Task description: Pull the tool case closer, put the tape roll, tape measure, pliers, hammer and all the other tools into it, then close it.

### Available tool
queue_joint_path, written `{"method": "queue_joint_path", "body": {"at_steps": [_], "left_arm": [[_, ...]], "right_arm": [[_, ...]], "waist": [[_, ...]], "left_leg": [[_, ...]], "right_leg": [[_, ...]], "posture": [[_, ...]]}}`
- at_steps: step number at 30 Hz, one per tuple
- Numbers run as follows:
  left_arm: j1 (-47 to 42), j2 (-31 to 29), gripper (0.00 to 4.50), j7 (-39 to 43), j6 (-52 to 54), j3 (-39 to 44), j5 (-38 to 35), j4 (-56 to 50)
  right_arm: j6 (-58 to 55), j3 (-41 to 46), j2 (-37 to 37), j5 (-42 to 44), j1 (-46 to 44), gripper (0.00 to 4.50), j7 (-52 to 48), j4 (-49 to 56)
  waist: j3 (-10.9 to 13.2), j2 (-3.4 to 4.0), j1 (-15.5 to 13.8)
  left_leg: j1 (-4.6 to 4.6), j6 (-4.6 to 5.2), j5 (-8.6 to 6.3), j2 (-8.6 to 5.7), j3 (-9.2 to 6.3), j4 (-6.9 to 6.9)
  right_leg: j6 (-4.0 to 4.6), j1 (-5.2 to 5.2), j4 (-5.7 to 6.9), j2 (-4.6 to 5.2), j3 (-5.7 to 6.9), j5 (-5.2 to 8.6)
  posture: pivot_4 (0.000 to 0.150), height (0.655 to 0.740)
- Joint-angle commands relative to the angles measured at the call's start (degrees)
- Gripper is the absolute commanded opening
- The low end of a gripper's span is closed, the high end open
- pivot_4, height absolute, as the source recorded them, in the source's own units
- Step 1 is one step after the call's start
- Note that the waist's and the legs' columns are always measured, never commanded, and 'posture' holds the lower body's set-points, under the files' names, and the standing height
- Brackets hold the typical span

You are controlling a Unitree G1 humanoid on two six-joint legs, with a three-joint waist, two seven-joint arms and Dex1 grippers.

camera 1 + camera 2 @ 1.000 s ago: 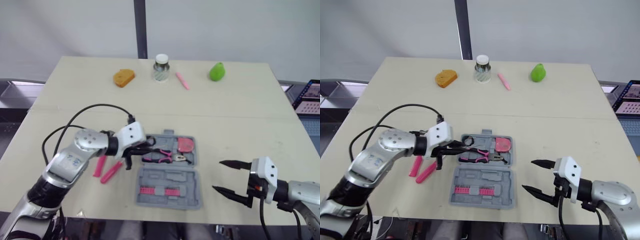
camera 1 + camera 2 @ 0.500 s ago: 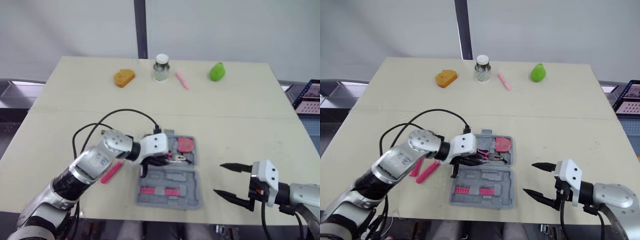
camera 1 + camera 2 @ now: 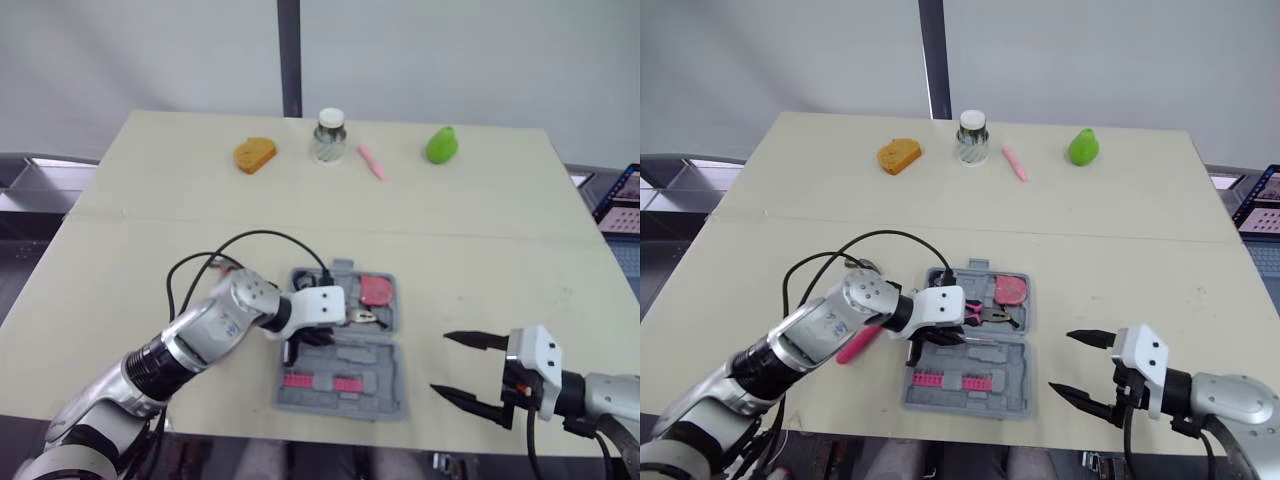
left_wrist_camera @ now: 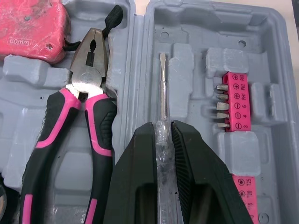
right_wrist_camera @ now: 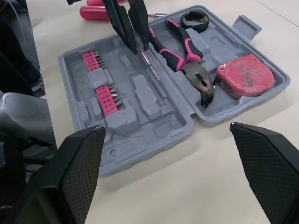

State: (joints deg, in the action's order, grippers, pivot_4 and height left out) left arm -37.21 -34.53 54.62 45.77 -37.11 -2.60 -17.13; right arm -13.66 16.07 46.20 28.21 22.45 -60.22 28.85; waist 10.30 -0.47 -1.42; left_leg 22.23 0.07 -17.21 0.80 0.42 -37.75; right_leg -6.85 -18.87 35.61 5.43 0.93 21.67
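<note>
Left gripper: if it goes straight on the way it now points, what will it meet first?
Probably the case: the left gripper is shut on a screwdriver whose tip points into the moulded half with the bit strip, beside the pliers. The tip may already touch it; depth is unclear.

Soft, even light falls from above on the pale table (image 3: 500, 230), bright and without hard glare. Shadows are faint: the hollows of the grey tool case (image 5: 163, 126) hold soft shade, and a thin shadow runs along its edge. The clear handle of the screwdriver (image 4: 161, 88) between the left gripper's (image 4: 161, 128) fingers and the steel nose of the pliers (image 4: 84, 84) carry small glints
</note>
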Motion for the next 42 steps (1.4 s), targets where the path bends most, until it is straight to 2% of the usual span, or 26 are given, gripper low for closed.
{"method": "queue_joint_path", "body": {"at_steps": [1,18,42], "left_arm": [[-0.7,0.9,0.02,0.4,-0.2,-0.3,0.7,-0.4],[-1.5,4.8,0.02,0.5,0.3,-2.6,3.5,3.9],[-1.5,6.7,0.02,0.2,-0.6,-2.6,4.9,7.3]], "right_arm": [[1.3,2.0,0.3,0.6,1.1,4.5,-1.1,1.5],[0.9,3.0,-0.2,0.4,3.9,4.5,0.0,3.5],[0.2,3.7,-0.3,0.8,4.8,4.5,0.7,4.3]], "waist": [[0.0,0.0,0.0],[0.0,0.0,0.0],[0.0,0.01,0.0]], "left_leg": [[0.0,0.0,0.0,0.0,0.0,0.0],[0.0,0.01,0.0,0.0,0.0,-0.07],[0.0,0.01,-0.01,0.0,0.0,-0.11]], "right_leg": [[0.0,0.0,0.0,0.0,0.0,0.0],[0.0,0.0,0.05,-0.02,0.0,0.0],[-0.01,0.0,0.1,-0.02,0.01,0.0]], "posture": [[0.15,0.7159],[0.15,0.7159],[0.15,0.7159]]}}
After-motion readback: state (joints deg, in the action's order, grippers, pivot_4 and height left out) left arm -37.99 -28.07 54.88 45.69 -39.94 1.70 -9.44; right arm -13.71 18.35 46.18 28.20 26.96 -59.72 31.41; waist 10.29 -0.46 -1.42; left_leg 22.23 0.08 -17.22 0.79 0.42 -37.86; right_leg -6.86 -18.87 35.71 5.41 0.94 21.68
